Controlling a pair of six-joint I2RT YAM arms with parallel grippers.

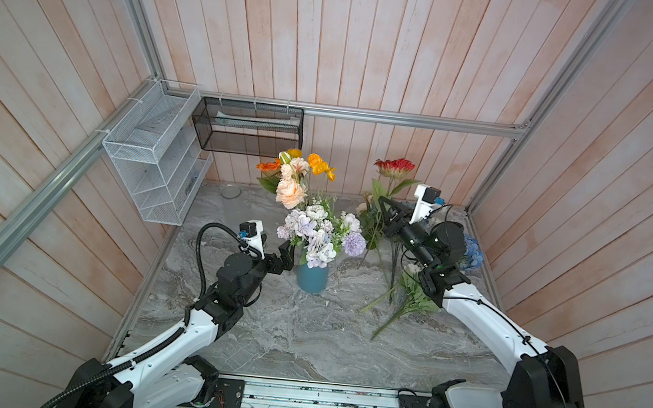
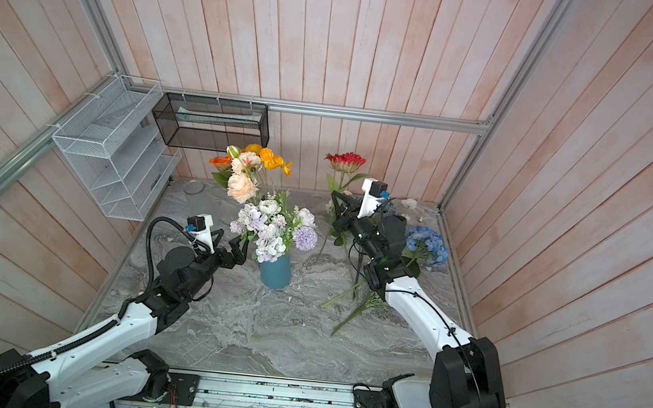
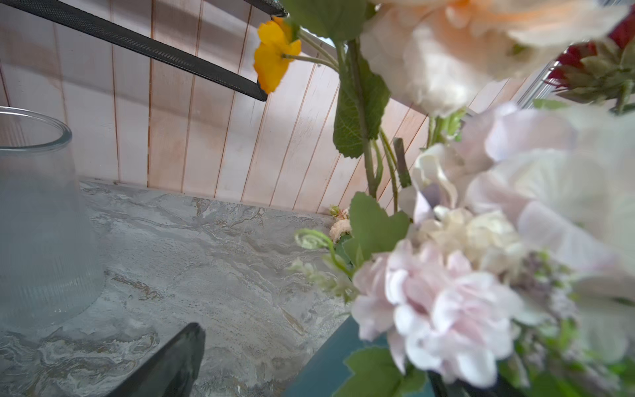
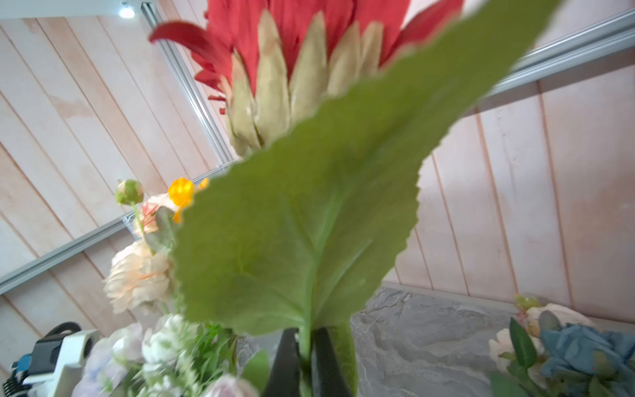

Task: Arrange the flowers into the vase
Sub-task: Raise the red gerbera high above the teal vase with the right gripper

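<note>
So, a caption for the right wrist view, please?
Right gripper, jaws shut on the red flower stem, big leaf ahead.

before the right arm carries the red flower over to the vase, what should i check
1. Grip: ok, right gripper is shut on the red flower stem.
2. Stem end off the table: cannot tell from these views.
3. Vase upright: ok.
4. Vase steadied: not ok, left gripper is open beside it, gripping nothing.
5. Free room at the vase mouth: cannot tell, blooms cover it.
</note>
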